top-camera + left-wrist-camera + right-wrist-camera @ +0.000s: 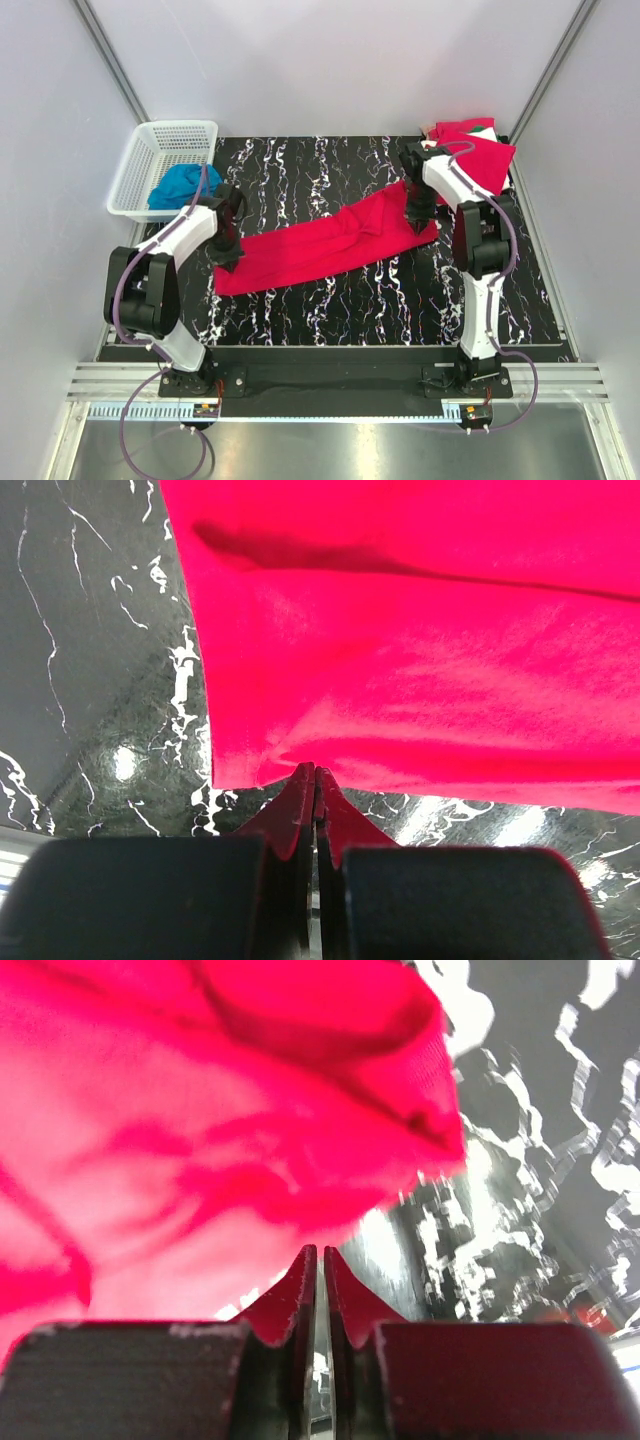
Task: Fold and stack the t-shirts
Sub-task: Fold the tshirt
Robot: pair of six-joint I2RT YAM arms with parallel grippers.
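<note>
A bright red t-shirt (pixel 320 245) lies as a long folded band slanting across the black marbled table (pixel 330 170). My left gripper (pixel 229 263) is at its near-left end. In the left wrist view that gripper (pixel 315 770) is shut, just above the hem of the t-shirt (pixel 420 630), and creases run toward the tips. My right gripper (pixel 416 222) hangs over the band's far-right end. Its jaws (pixel 320 1250) stand a narrow slit apart with nothing between them, and the bunched t-shirt (pixel 200 1110) lies just beyond the tips. More red t-shirts (pixel 478 152), one showing white and green, are piled at the back right.
A white plastic basket (pixel 135 170) holding a blue cloth (pixel 178 185) stands at the back left corner. Pale walls and metal frame posts close in the table on three sides. The arm bases sit on the rail along the near edge.
</note>
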